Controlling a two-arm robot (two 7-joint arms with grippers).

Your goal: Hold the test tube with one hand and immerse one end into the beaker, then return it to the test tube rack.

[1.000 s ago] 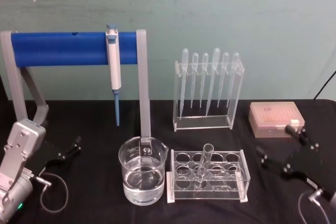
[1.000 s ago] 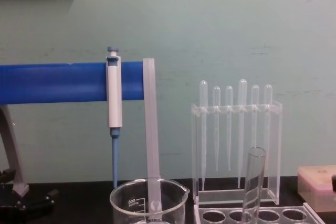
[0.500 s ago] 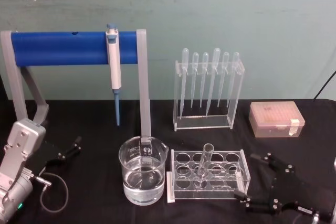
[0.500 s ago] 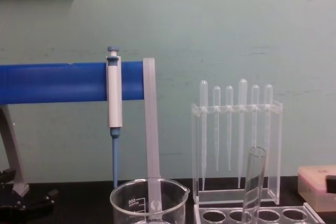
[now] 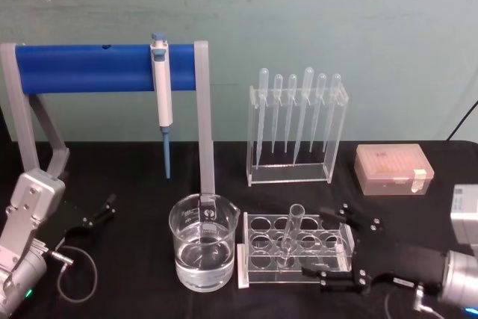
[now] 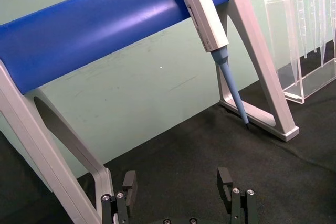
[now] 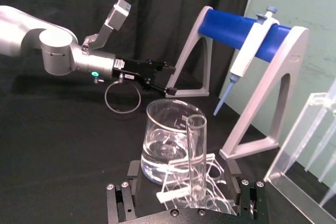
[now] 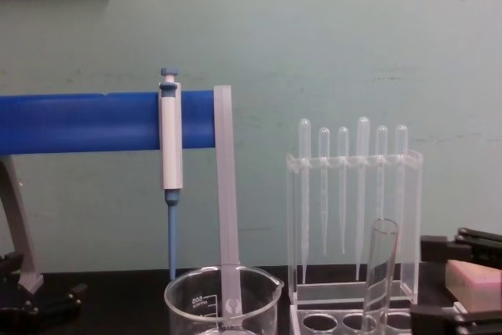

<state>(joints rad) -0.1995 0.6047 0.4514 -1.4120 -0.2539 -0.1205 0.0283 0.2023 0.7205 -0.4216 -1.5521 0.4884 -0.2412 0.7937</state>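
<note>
Head view is showing the whole bench: the test tube (image 5: 290,233) is sitting in the test tube rack (image 5: 243,268) at lower centre, leaning with its open top tipped toward the right of the frame. The right gripper (image 5: 327,248) is reaching in from the lower right with its jaws spread wide, one on each side of the rack's right end, gripping nothing. Whether they're touching the rack, I can't tell.

The right wrist view is giving what the head view isn't: the tube (image 7: 196,156) is standing beyond the open jaws, roughly between them and apart from both, with the beaker (image 7: 168,145) just behind it. The chest view is catching the jaws poking in at the right edge, lower right of the frame, just beside the tube (image 8: 380,272).

The left gripper (image 5: 86,229) is parked at the lower left, jaws also open and empty. Its wrist view is looking at the blue stand (image 6: 105,30) and the pipettor (image 6: 202,9) hanging on it.

Containers: the beaker (image 5: 203,240) is sitting just left of the rack, holding clear liquid to about halfway. Six pipettes (image 5: 295,110) are hanging in the clear stand behind.
</note>
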